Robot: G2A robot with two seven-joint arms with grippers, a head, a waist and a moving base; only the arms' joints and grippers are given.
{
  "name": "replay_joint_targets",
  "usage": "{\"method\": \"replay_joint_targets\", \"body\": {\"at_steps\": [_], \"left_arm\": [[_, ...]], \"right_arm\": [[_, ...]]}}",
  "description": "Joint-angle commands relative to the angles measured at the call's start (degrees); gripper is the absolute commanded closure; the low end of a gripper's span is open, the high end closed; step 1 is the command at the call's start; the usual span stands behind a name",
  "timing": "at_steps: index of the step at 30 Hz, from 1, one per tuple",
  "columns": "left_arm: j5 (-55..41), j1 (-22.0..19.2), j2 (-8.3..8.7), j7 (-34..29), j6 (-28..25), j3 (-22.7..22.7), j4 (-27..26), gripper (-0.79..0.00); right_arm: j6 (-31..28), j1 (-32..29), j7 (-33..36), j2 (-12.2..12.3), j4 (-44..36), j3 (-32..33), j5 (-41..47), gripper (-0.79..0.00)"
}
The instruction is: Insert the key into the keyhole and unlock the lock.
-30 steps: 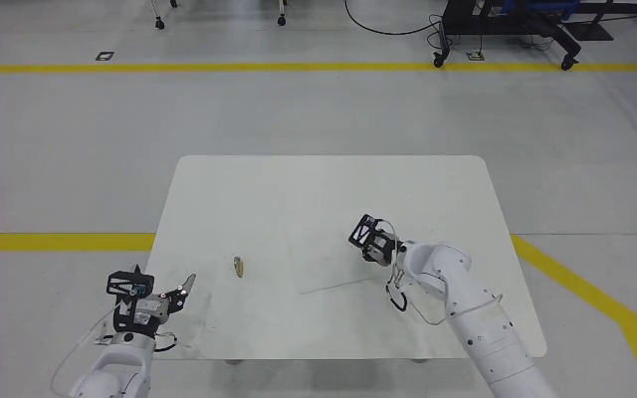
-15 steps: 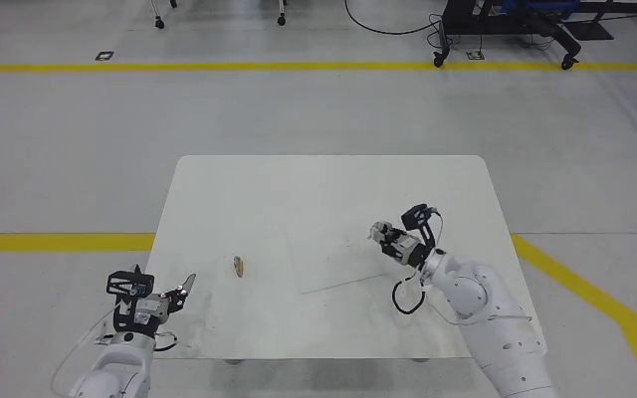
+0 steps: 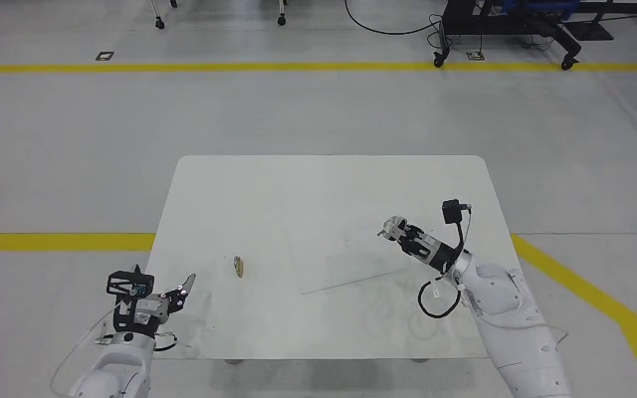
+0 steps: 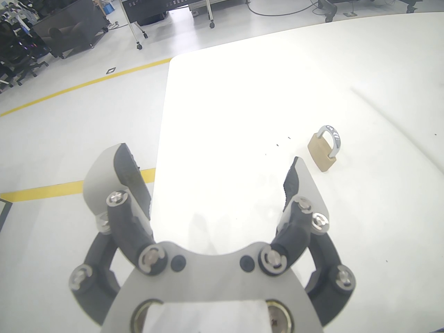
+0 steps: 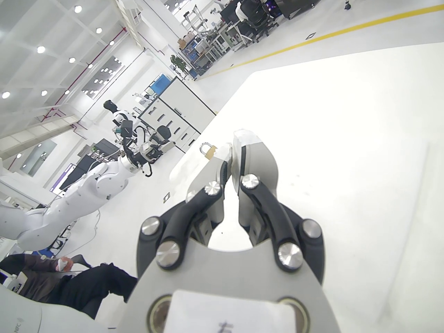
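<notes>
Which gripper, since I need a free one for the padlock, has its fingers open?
The left gripper: its fingers stand wide apart, with the brass padlock lying just beyond them. The right gripper has its fingers pressed together.

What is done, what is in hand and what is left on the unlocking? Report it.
Done: nothing sure. The padlock lies on the table, shackle closed, no key seen in it. In hand: the right pincer is shut, apart from the padlock; whether it grips the key cannot be told. The left pincer is open, nearer the padlock. Left: inserting and turning the key.
</notes>
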Motion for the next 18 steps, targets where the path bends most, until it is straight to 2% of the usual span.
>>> {"method": "replay_joint_targets", "body": {"at_steps": [1, 2, 4, 8, 11, 14, 16, 18], "left_arm": [[0.94, -0.11, 0.02, 0.14, 0.41, -0.13, -0.24, -0.785], [1.94, 0.28, 0.0, 0.55, 0.0, 0.43, -1.49, -0.785], [-8.31, 1.67, -0.16, -0.43, -5.93, 0.07, -4.66, -0.785], [-22.61, 2.55, 0.28, -9.26, -16.19, -3.57, -11.53, -0.785], [-36.28, 0.63, 0.57, -18.38, -23.45, -2.6, -13.25, -0.785], [-55.73, -5.31, 0.83, -30.95, -25.03, 0.59, -10.59, -0.785], [-60.62, -10.27, 1.07, -38.51, -22.12, 2.33, -8.44, -0.785], [-60.62, -10.27, 1.07, -38.51, -22.12, 2.33, -8.44, -0.785]], "right_arm": [[0.0, 0.0, 0.01, 0.0, -0.01, 0.0, 0.01, 0.0], [0.0, 0.0, 0.01, 0.0, -0.01, 0.0, 0.01, 0.0], [0.0, 0.0, 0.01, 0.0, -0.01, 0.0, 0.01, 0.0], [0.0, 0.0, 0.01, 0.0, -0.01, 0.0, 0.01, 0.0], [0.0, 0.0, 0.01, 0.0, -0.01, 0.0, 0.01, 0.0], [0.0, 0.0, 0.01, 0.0, -0.01, 0.0, 0.01, 0.0], [0.0, 0.0, 0.01, 0.0, -0.01, 0.0, 0.01, 0.0], [0.0, 0.0, 0.01, 0.0, -0.01, 0.0, 0.01, 0.0]]}}
